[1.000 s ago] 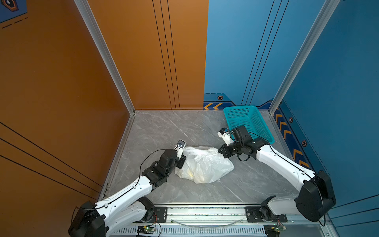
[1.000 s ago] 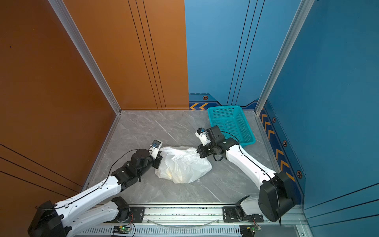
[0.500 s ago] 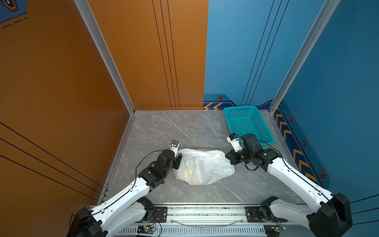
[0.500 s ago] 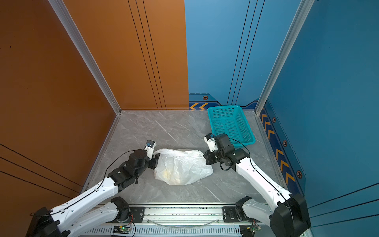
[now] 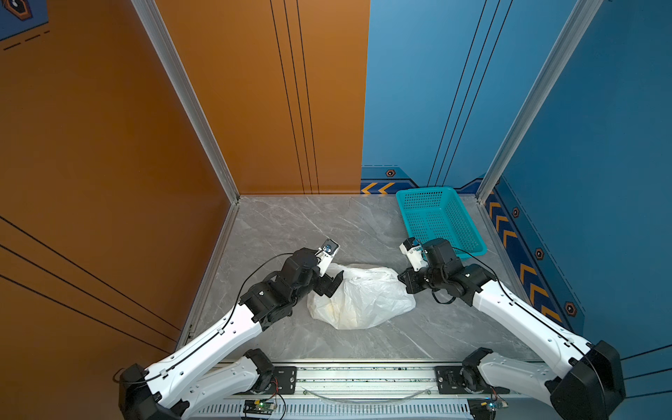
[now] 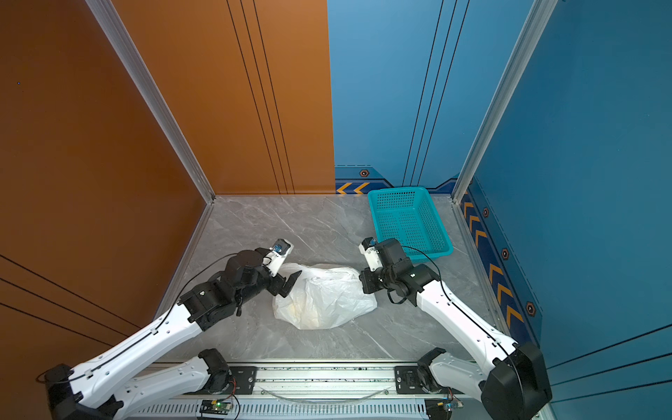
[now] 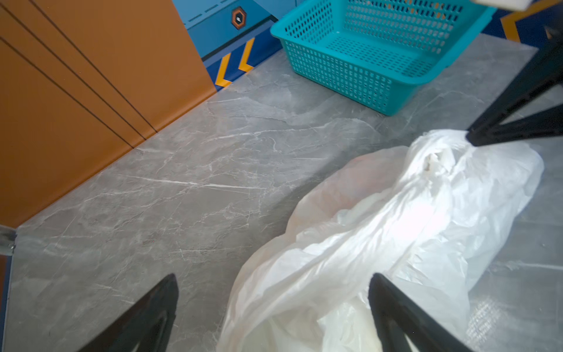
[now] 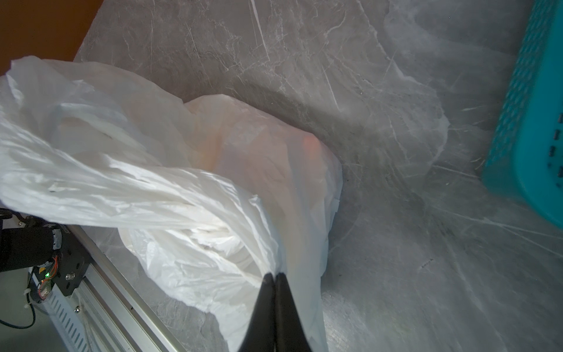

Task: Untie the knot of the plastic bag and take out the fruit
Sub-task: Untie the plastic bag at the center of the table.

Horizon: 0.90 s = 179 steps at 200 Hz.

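Two claws flank one bag. Plastic bag (image 5: 363, 298) (image 6: 327, 298) lies slumped on the grey marble tabletop (image 5: 291, 225). It is near the teal basket (image 5: 462, 222) (image 6: 429, 218) but not touching it, off the basket corner closest to the arm bases. Bag is white, crinkly and semi-see-thru.

Right claw (image 5: 401, 278) (image 6: 361, 278) sits btwn basket and bag, at the bag end nearest the basket. Its jaws are pressed tight together w/ bag film pinched at the tips. That is clearest in the right wrist view, right claw (image 8: 274, 275), where the film runs in folds toward the pinch. Left wrist view shows the same claw (image 7: 470, 140) tip-on to the bag (image 7: 396, 228).

Left claw (image 5: 332, 285) (image 6: 291, 282) is at the bag end farthest from the basket, jaws spread wide, gripping nothing. In its own wrist view, left claw (image 7: 274, 277), one finger (image 7: 146, 314) hangs over bare tabletop and the other over the bag.

Knot (image 7: 437, 160) is a small bunched wad of plastic just beside the right claw's tip, on the bag's basket-side end. Tied or loose, can't tell.

Fruit (image 8: 309, 149) is inside the bag. It shows only as faint orange-pink and yellowish tints thru the plastic, so count and kinds aren't readable.
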Available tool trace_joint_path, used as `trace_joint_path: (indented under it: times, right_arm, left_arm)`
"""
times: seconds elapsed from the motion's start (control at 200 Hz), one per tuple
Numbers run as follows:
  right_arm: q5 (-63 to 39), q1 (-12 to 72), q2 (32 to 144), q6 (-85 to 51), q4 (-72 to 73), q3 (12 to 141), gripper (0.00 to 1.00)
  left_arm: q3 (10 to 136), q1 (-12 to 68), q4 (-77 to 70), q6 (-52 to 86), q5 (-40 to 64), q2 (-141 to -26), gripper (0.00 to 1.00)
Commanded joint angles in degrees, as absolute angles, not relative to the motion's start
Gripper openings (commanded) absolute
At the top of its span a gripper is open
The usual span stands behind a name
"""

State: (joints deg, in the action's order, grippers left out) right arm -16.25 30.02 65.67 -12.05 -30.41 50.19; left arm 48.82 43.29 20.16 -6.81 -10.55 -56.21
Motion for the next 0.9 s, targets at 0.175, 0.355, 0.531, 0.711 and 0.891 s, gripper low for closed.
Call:
trace_joint_path:
  times: [0.175,0.355,0.531,0.711,0.891]
  right_arm:
    - [-15.2,30.5,66.7,-11.4,-31.3,52.7,0.00]
    - [-14.8,30.5,66.9,-11.0,-31.3,52.8,0.00]
    - [-14.3,29.8,66.9,-10.7,-31.3,52.4,0.00]
    - [-13.8,27.8,65.8,-11.0,-31.3,51.7,0.00]
    - [-12.5,25.0,61.2,-13.1,-31.4,48.9,0.00]
  left_arm:
    - [53.4,43.3,21.9,-17.0,-2.9,-65.9,0.99]
    - [55.1,41.5,20.8,-19.5,-1.0,-70.0,0.70]
    - [54.4,40.3,20.5,-19.5,0.0,-70.3,0.30]
    - [50.9,38.7,18.0,-16.7,-1.4,-67.1,0.00]
    - [44.7,36.9,13.0,-8.2,-6.7,-61.7,0.00]
